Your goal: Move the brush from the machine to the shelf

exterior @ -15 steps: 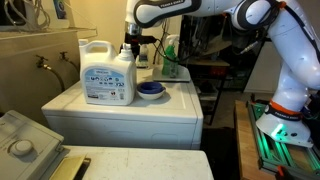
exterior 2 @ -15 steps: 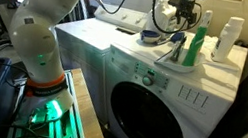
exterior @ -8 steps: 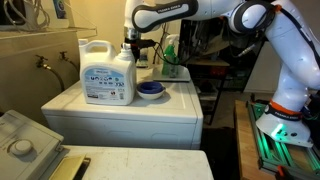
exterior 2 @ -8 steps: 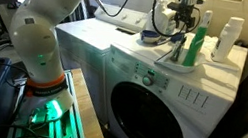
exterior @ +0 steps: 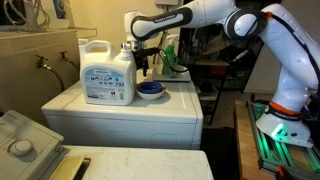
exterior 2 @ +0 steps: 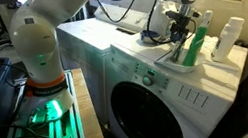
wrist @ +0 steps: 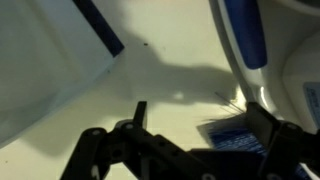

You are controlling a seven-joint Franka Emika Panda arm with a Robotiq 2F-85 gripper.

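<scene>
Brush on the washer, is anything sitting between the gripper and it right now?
Nothing visible does. In an exterior view the open gripper hangs above the brush with only air between them. The green spray bottle stands close beside the brush but not in the path down, so that side looks tight.

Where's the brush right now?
In an exterior view, the brush rests on the machine, beside the green spray bottle, just below the claw.
</scene>
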